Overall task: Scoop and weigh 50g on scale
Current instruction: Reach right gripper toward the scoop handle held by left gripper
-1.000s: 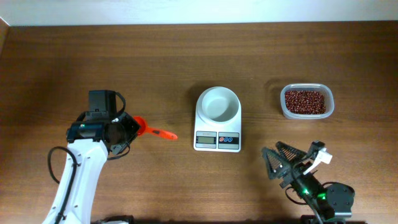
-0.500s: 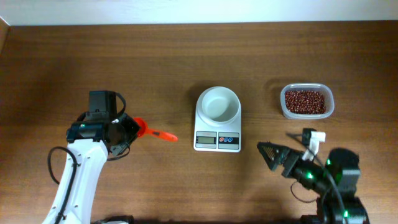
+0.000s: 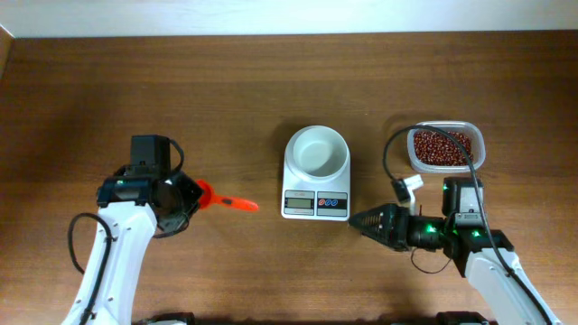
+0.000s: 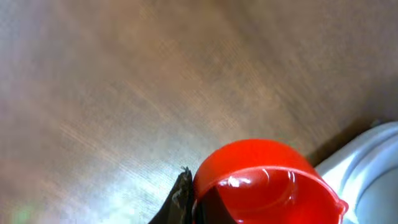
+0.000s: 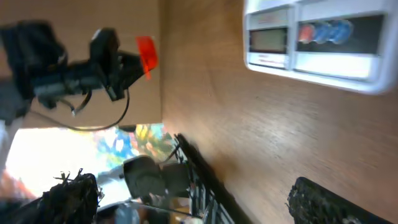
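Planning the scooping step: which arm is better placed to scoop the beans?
Probably right: the left gripper holds the scoop, but the handle is free for the right to take. The right gripper is open and empty, and nearer the beans.

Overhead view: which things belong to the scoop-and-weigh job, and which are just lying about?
Job: scale with white bowl; beans in clear tub; orange-red scoop in left gripper.
Just there: wooden table, pale wall strip.

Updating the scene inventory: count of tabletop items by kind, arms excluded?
digital scale: 1
white bowl on the scale: 1
clear tub holding red beans: 1
orange-red scoop: 1
Total: 4
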